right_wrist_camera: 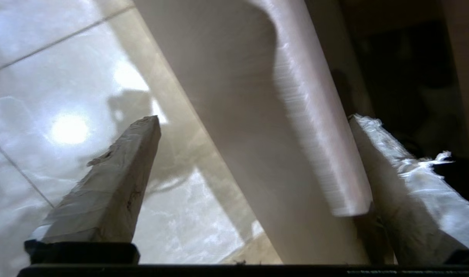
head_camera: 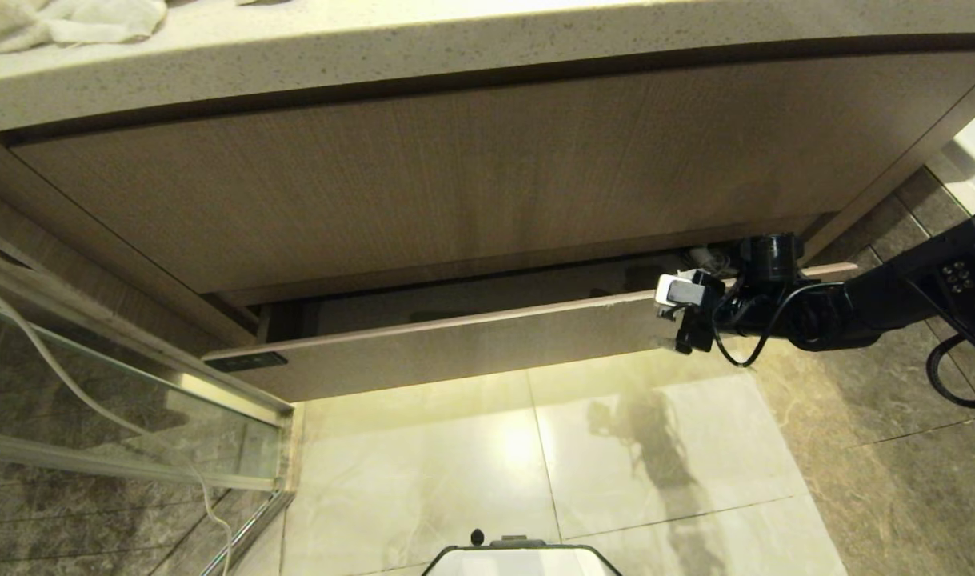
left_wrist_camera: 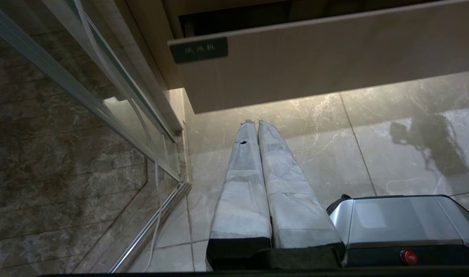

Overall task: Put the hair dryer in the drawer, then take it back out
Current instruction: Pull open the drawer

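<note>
Under the counter (head_camera: 455,48), right end effector (head_camera: 679,320) (spread wide) straddles drawer (head_camera: 455,352) front.

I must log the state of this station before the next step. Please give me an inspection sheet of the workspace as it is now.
Surface: pale tiled floor, glossy; stone counter above.
Job's things: drawer partly pulled out, dark label at its left end; hair dryer not clearly seen.
Clutter: white cloth on the counter's left end.
Grippers: right gripper open, fingers straddling the drawer front at its right end; left gripper shut, parked above the floor near the drawer's left end.
Cables: white cord along the glass panel; black cable on the right arm.
Surroundings: glass panel at left, tall wood panel above the drawer.
</note>
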